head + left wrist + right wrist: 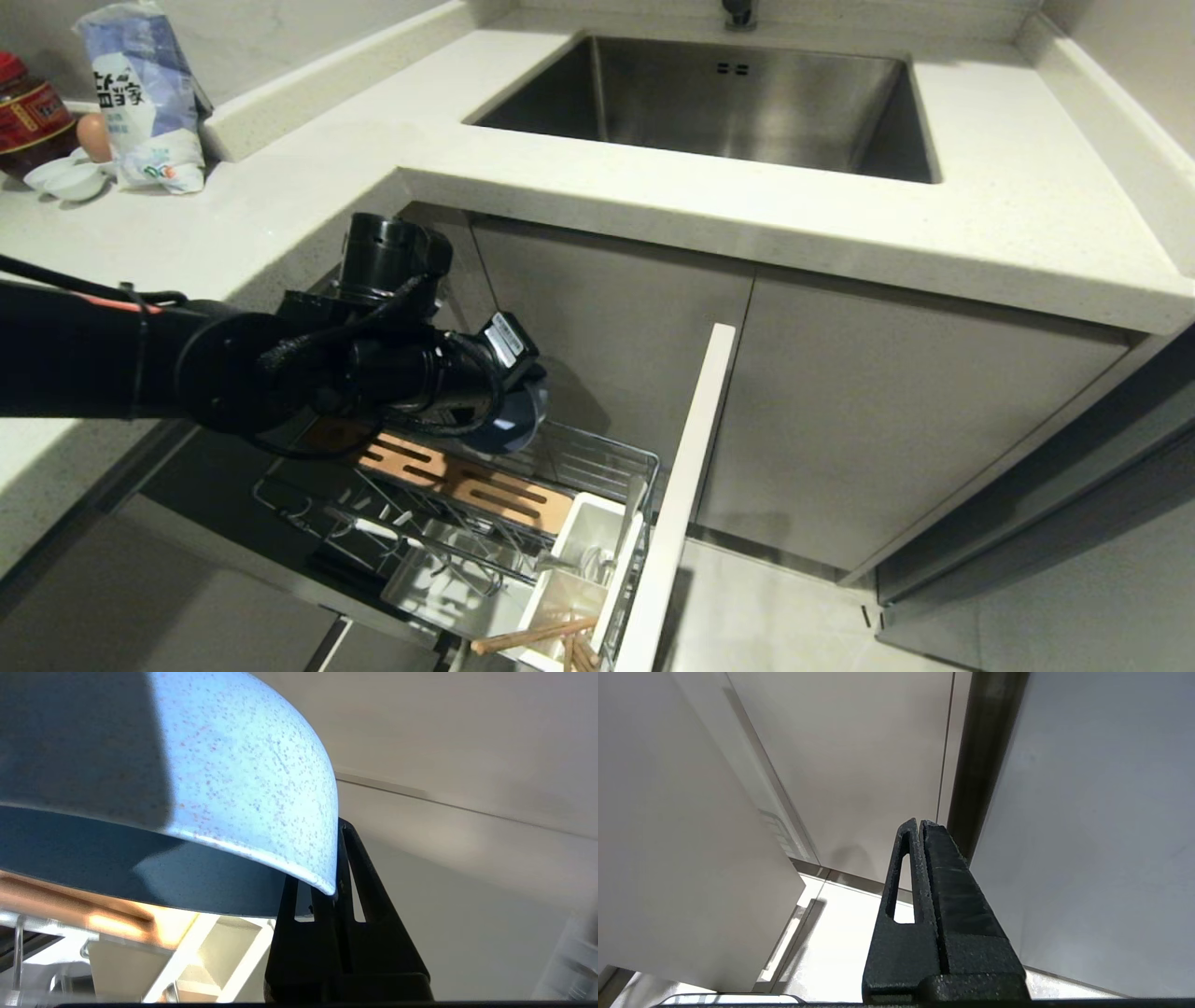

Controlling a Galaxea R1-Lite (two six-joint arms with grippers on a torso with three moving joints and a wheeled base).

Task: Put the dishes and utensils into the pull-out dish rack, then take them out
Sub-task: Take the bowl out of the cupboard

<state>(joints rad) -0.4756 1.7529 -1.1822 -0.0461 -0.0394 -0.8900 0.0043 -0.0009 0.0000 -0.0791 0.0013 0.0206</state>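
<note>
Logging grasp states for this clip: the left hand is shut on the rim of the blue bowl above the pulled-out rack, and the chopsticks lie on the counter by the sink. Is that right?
Not quite. The chopsticks stand in the rack's white caddy, not on the counter; the head view shows it. The rest holds: the left hand is shut on the bowl's rim above the pulled-out rack.

One speckled blue bowl (243, 765) shows, at about 12 o'clock of the pull-out dish rack (597, 457). One rack is in view, with one slotted wooden bar (467, 485) and one white utensil caddy (583, 560). Wooden chopsticks (537, 635) lie in the caddy at 6 o'clock; their exact count cannot be told. One steel sink (728, 93) sits at 12 o'clock. On the table (1027, 215), at 10 o'clock, stand one printed bag (145, 93), one dark jar (28, 117), one egg (91, 135) and some small white saucers (65, 177).
</note>
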